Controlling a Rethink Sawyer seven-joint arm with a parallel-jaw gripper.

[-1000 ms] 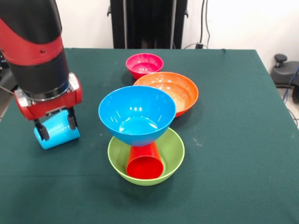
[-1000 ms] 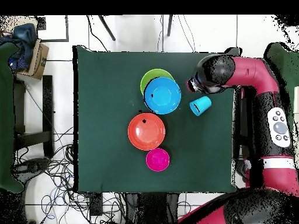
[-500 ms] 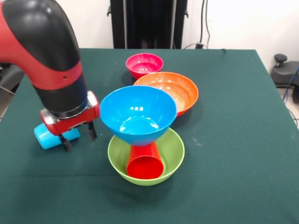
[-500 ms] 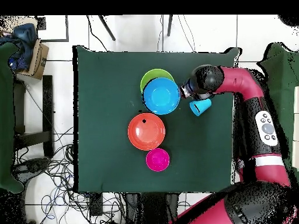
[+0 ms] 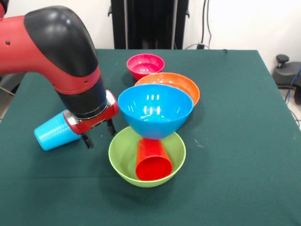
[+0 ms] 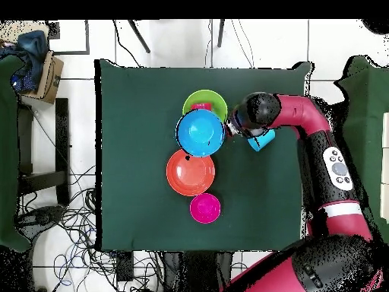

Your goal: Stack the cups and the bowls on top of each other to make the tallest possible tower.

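**Tower item: blue bowl leaning on red cup**

- Gripper (image 5: 99,135): fingers apart, empty, just beside blue bowl (image 5: 155,110) rim, beside lime bowl (image 5: 121,149), low over the table.
- Tower: red cup (image 5: 153,160) tipped inside lime bowl; blue bowl on top, tilted, overhanging toward orange bowl (image 5: 190,89).
- Light blue cup (image 5: 54,131): on its side on table (image 5: 235,141), behind the arm.
- Pink bowl (image 5: 145,64): apart, unused.
- Step (est.): working at the blue bowl; next needs bowl steadied, cup righted.
- Unclear: bowl/finger contact; cup base hidden.

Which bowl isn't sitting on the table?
The blue bowl. It perches on the red cup inside the green bowl; the orange bowl and pink bowl rest on the cloth.
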